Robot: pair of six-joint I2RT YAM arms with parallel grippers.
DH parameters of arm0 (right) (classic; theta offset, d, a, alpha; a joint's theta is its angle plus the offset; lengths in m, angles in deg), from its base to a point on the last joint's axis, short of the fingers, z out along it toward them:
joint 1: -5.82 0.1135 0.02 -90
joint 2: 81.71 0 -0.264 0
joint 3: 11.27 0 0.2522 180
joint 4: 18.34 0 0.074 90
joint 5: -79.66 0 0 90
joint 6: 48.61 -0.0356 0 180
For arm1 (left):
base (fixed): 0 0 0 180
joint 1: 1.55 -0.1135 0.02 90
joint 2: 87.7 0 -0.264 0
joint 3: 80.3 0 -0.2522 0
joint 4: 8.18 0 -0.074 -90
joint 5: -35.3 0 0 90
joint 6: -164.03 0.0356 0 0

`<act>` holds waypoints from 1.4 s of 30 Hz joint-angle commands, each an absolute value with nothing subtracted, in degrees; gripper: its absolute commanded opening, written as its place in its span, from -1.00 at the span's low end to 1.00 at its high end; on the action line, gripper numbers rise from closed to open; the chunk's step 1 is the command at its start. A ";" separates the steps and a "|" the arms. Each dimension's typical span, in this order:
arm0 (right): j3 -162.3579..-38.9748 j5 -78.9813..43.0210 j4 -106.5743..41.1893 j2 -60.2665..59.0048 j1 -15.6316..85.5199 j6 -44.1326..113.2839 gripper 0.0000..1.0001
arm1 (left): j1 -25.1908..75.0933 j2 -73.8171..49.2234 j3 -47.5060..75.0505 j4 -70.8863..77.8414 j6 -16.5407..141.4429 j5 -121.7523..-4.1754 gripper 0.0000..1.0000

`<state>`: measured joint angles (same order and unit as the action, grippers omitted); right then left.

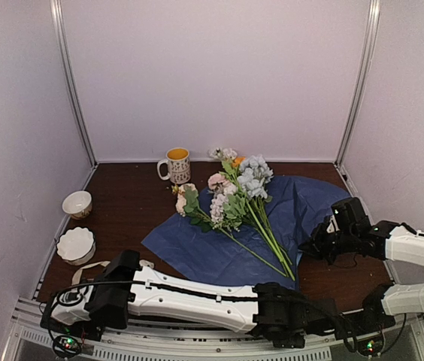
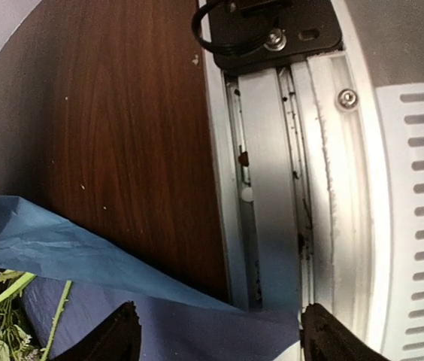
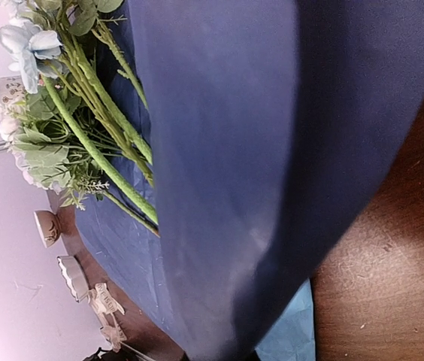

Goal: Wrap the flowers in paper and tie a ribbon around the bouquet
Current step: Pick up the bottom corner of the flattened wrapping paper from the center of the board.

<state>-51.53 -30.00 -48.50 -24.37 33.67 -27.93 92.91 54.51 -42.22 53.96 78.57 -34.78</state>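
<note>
One wrist view alone: left end effector [image 2: 223,338] agape astride paper [image 2: 62,244]; right end effector [image 1: 319,244] tight on it.

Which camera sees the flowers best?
The top camera. It shows the whole bunch of flowers, blooms to stem ends, lying on the paper. The right wrist camera sees only stems and a few blooms, partly hidden behind a raised fold of paper. The left wrist camera catches just a few stems and leaves in its corner.

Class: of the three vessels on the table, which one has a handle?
The patterned mug at the back, yellow inside; the small bowl and scalloped bowl have none.
</note>
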 commanded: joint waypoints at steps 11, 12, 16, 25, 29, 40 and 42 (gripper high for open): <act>-52.72 -28.53 -48.24 -24.26 33.29 -26.41 -1.00 | 91.25 56.23 -44.02 55.44 75.87 -34.46 0.44; -52.98 -28.53 -48.50 -24.16 33.24 -26.15 -1.00 | 91.24 56.18 -44.10 55.68 75.81 -35.08 0.45; -53.57 -28.12 -49.05 -23.97 33.24 -25.56 -1.00 | 91.35 55.51 -44.45 57.17 75.10 -37.99 0.48; -53.91 -27.70 -49.50 -23.23 33.09 -24.46 -1.00 | 91.36 53.05 -41.74 55.59 75.97 -44.84 0.44; -53.86 -27.87 -49.25 -23.18 33.00 -24.58 -1.00 | 91.31 53.55 -42.19 55.76 76.19 -45.54 0.28; -54.21 -27.91 -49.72 -23.46 32.67 -24.01 -1.00 | 91.25 53.59 -42.24 56.03 75.01 -42.54 -0.49; -54.27 -27.83 -49.97 -23.58 32.63 -23.88 -1.00 | 91.26 53.59 -42.29 56.03 74.98 -42.41 -0.67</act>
<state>-52.76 -29.52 -49.38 -23.39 33.17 -24.72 91.29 54.95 -42.17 56.65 75.29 -43.24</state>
